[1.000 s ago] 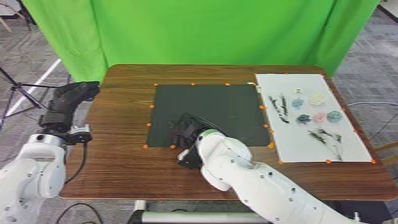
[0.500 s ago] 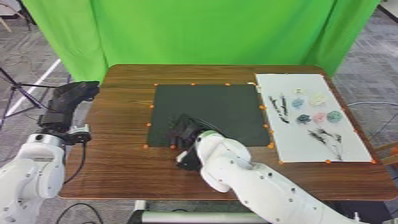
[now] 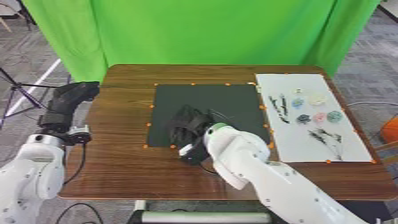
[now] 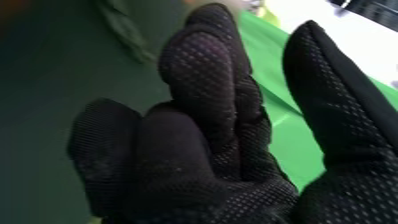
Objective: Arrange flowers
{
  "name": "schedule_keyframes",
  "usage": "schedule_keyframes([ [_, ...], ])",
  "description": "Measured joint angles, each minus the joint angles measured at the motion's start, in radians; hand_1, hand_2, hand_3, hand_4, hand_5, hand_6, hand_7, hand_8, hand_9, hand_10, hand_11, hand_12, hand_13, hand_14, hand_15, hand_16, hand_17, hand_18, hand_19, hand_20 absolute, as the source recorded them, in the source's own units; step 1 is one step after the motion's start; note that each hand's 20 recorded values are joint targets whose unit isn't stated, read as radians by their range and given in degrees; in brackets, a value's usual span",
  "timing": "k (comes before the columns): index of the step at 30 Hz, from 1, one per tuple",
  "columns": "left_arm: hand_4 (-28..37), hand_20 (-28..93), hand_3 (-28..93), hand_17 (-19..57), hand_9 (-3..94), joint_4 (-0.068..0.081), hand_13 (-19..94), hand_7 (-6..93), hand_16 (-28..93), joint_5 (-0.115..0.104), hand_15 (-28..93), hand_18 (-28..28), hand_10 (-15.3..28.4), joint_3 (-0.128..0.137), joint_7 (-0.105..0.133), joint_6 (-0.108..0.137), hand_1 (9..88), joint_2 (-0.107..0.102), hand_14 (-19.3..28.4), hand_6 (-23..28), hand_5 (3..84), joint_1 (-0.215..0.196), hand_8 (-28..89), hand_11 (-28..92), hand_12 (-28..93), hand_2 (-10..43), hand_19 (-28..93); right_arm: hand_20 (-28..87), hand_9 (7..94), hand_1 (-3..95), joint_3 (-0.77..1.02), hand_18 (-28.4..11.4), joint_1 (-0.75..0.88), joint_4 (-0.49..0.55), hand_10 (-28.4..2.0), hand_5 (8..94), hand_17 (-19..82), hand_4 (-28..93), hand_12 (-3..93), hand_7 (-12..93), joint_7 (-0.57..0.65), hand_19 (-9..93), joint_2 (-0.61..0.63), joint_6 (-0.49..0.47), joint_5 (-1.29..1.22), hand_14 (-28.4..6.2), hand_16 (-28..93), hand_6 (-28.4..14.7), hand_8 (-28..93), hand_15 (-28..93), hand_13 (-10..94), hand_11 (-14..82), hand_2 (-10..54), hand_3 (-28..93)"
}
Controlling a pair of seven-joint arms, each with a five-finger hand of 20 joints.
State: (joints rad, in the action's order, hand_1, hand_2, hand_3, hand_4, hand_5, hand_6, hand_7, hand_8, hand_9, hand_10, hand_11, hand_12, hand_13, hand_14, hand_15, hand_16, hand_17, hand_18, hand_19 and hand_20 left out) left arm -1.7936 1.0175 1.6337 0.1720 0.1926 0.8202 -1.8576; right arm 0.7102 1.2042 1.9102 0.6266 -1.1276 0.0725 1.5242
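My right hand (image 3: 188,125) is over the dark mat (image 3: 178,95), open, its thumb apart from the fingers. In the right wrist view, nothing sits between thumb and fingers of the right hand (image 4: 209,90); a grey-green leafy piece (image 4: 126,32) lies beyond them on the dark surface. Close beside the hand in the head view is a thin sprig (image 3: 218,116). On the white sheet (image 3: 298,140) lie dark twigs (image 3: 283,107), a blue flower (image 3: 298,102), a dark teal flower (image 3: 304,119), a pink flower (image 3: 319,118), a grey-green flower (image 3: 334,116) and a leafy sprig (image 3: 330,140).
My left hand (image 3: 67,102) is open beyond the table's left edge. The dark mat lies mid-table, with orange markers (image 3: 151,106) round it. The brown tabletop (image 3: 115,170) surrounds mat and sheet. A green curtain (image 3: 213,35) hangs behind the table.
My right hand has lifted and turned a little over the mat, and its forearm has shifted right. The left arm has kept still.
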Motion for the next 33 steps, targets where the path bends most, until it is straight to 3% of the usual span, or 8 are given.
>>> schedule_keyframes([
  [3, -20.7, 13, 63, 5.0, 47.7, -0.009, 36, 17.8, -3, 0.000, 20, 11.0, 14.7, 0.019, 0.000, 0.001, 28.4, 0.001, 17.4, 5.9, 49.8, -0.019, -8, 25, 12, -0.2, 12, 46, 85.1, 32.5, 0.096, -16.4, 0.038, 0.128, -15.5, 73.9, 61, -2, 27.4, 30, -0.062, 92, 0.085, -0.008, -0.044, -4.4, 38, -5.2, -4, 56, 90, 37.9, -7.4, 62],
  [7, -19.1, 14, 62, 6.2, 47.8, -0.015, 36, 17.8, -3, 0.000, 20, 11.7, 14.6, 0.033, 0.002, 0.002, 29.9, 0.001, 17.4, 5.9, 49.8, -0.039, -8, 25, 12, -2.7, 14, 41, 77.6, 32.8, 0.229, -19.8, 0.079, 0.243, -18.1, 67.9, 48, -3, 25.7, 23, -0.123, 79, 0.203, -0.009, -0.042, -11.7, 36, -6.3, -3, 45, 78, 27.4, -8.5, 61],
  [10, -17.6, 16, 62, 7.7, 47.7, -0.015, 36, 17.8, -3, 0.002, 20, 12.4, 14.7, 0.033, 0.003, 0.002, 31.8, 0.001, 17.4, 6.0, 49.8, -0.043, -8, 25, 12, -4.2, 17, 44, 72.2, 32.1, 0.321, -22.0, 0.106, 0.276, -19.6, 63.9, 38, -5, 25.3, 19, -0.138, 59, 0.286, -0.007, -0.037, -16.9, 33, -6.3, -3, 33, 68, 20.7, -9.4, 60],
  [12, -17.3, 17, 61, 8.0, 47.6, -0.014, 36, 17.9, -3, 0.006, 21, 12.8, 14.8, 0.032, 0.003, 0.002, 32.3, 0.002, 17.5, 6.1, 49.8, -0.043, -8, 25, 12, -4.4, 18, 42, 62.4, 28.5, 0.384, -22.8, 0.132, 0.278, -21.3, 56.8, 34, -10, 24.3, 12, -0.141, 45, 0.334, -0.008, -0.037, -18.7, 31, -7.7, -3, 21, 63, 12.2, -9.5, 56],
  [15, -17.1, 17, 61, 8.0, 47.6, -0.014, 37, 18.0, -3, 0.015, 21, 12.8, 14.8, 0.032, 0.003, -0.001, 32.3, 0.005, 17.7, 6.1, 49.7, -0.043, -8, 25, 12, -4.3, 19, 41, 57.7, 24.2, 0.482, -22.8, 0.193, 0.276, -22.1, 52.7, 33, -15, 22.4, 6, -0.140, 41, 0.399, -0.008, -0.032, -19.0, 28, -9.9, -3, 17, 61, 7.8, -9.5, 52],
  [22, -17.1, 15, 61, 7.2, 47.9, -0.019, 37, 18.0, -3, 0.035, 22, 12.5, 15.0, 0.047, -0.002, -0.022, 31.7, 0.017, 18.1, 6.1, 49.8, -0.057, -8, 25, 12, -3.6, 16, 47, 66.7, 19.3, 0.624, -21.3, 0.389, 0.273, -21.2, 58.9, 41, -18, 20.6, 6, -0.127, 51, 0.518, 0.068, 0.181, -15.5, 27, -11.2, -3, 21, 73, 9.5, -9.5, 49],
  [27, -17.2, 15, 61, 7.1, 47.9, -0.026, 37, 18.0, -3, 0.048, 22, 12.6, 14.8, 0.055, -0.006, -0.033, 31.6, 0.023, 18.1, 6.1, 49.8, -0.069, -8, 25, 12, -3.6, 16, 49, 70.9, 25.2, 0.683, -20.3, 0.540, 0.257, -19.7, 61.6, 44, -16, 21.5, 9, -0.074, 59, 0.559, 0.088, 0.467, -12.6, 30, -9.6, -3, 25, 78, 12.2, -9.5, 53],
  [33, -17.1, 15, 61, 7.1, 48.0, -0.033, 37, 18.0, -3, 0.066, 22, 12.6, 14.8, 0.069, -0.015, -0.048, 31.7, 0.031, 18.2, 6.1, 49.8, -0.089, -8, 25, 12, -3.5, 16, 50, 73.9, 29.0, 0.776, -19.4, 0.706, 0.219, -17.7, 64.4, 47, -16, 22.5, 11, -0.020, 71, 0.571, 0.096, 0.530, -9.9, 32, -8.5, -3, 32, 81, 16.1, -9.5, 53],
])
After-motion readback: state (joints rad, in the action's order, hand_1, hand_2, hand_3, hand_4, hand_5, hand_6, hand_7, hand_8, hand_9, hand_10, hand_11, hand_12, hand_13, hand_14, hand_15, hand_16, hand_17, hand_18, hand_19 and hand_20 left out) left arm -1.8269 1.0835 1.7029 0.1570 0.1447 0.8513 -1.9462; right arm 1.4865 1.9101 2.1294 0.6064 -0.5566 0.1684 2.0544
